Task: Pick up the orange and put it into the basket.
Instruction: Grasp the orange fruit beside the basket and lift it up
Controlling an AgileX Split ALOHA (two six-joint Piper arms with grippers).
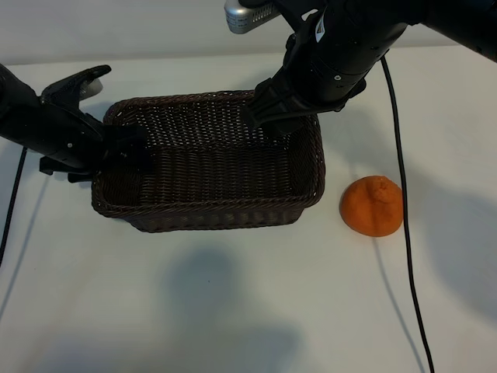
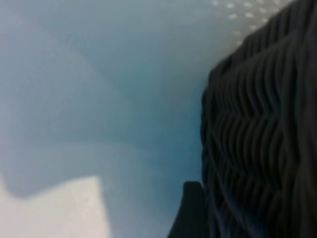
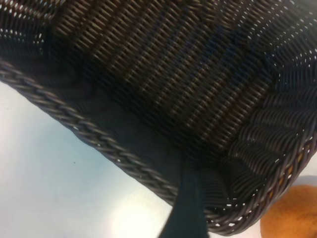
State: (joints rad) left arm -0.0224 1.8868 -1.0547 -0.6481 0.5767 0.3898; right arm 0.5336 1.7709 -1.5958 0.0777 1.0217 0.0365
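Orange (image 1: 372, 206) beside basket (image 1: 307, 198); left pincer (image 1: 128, 151) state unclear, right pincer (image 1: 272, 116) spread; no writing.

Two glossy black arms: the right arm (image 1: 342, 54) wears a silver camera (image 1: 250, 15), and black cables (image 1: 404, 225) trail both.
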